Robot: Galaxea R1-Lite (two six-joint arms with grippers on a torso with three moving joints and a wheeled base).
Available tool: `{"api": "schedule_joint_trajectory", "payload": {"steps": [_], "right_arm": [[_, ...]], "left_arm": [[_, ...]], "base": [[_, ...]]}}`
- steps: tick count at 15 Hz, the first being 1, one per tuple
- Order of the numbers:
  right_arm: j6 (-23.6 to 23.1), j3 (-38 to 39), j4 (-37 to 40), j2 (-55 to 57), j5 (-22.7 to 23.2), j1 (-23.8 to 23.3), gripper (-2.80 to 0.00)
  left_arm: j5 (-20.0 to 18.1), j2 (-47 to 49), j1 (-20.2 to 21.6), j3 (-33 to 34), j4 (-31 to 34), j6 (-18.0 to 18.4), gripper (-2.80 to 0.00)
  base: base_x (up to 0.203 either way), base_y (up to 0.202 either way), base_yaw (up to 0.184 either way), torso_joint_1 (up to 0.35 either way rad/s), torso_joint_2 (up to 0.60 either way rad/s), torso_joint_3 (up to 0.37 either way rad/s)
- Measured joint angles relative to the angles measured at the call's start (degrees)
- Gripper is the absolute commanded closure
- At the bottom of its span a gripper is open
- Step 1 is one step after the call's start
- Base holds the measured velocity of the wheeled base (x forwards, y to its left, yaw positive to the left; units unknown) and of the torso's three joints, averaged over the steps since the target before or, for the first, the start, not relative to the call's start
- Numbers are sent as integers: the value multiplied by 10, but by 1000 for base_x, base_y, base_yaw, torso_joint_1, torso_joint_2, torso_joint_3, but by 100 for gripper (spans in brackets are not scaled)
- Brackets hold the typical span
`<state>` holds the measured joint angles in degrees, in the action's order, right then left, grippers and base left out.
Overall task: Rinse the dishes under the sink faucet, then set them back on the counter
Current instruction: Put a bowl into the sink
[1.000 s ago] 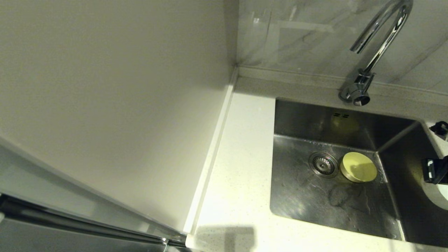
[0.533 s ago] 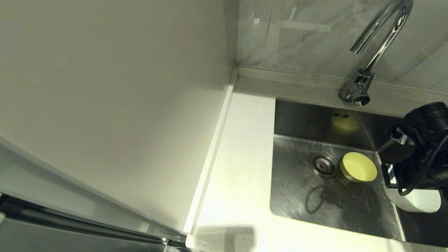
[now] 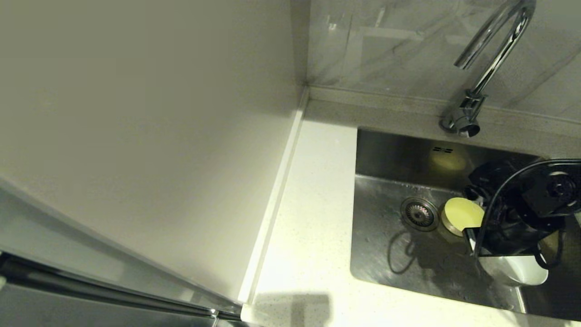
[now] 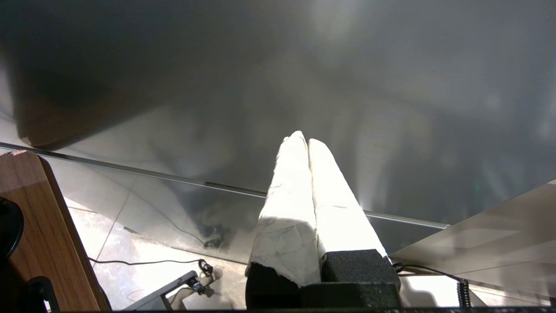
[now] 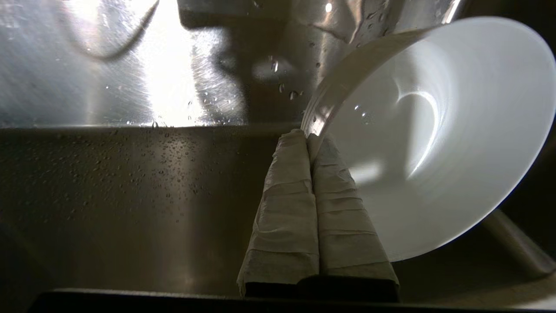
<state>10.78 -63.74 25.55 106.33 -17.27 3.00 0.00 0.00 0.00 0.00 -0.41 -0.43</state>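
My right gripper (image 5: pixel 306 138) is shut on the rim of the white bowl (image 5: pixel 434 130) and holds it tilted inside the sink (image 3: pixel 390 254), over the right part of the basin. In the head view the white bowl (image 3: pixel 517 270) hangs below the black wrist. The yellow bowl (image 3: pixel 460 213) lies on the sink floor just right of the round drain (image 3: pixel 419 213), partly covered by the arm. The chrome faucet (image 3: pixel 481 68) stands behind the basin. The pale grey-blue bowl is out of view. My left gripper (image 4: pixel 305 141) is shut and empty, away from the sink.
The white speckled counter (image 3: pixel 308 218) runs along the sink's left side, with a pale side panel (image 3: pixel 136 113) rising to its left. Water drops cling to the sink wall (image 5: pixel 130 174). A wooden board (image 4: pixel 52 243) and floor cables show in the left wrist view.
My right arm has come in from the right edge over the sink, carrying the white bowl leftward and lower, and now covers part of the yellow bowl.
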Motion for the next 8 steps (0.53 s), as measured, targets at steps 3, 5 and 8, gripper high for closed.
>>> {"api": "schedule_joint_trajectory", "payload": {"steps": [3,5,8], "right_arm": [[14,-27,0,47,0,0,0],[16,-54,1,77,2,0,0],[26,-92,0,122,2,1,0]], "left_arm": [[0,0,0,0,0,0,0],[0,0,0,0,0,0,0],[0,0,0,0,0,0,0]], "base": [[0,0,0,0,0,0],[0,0,0,0,0,0],[0,0,0,0,0,0]]}}
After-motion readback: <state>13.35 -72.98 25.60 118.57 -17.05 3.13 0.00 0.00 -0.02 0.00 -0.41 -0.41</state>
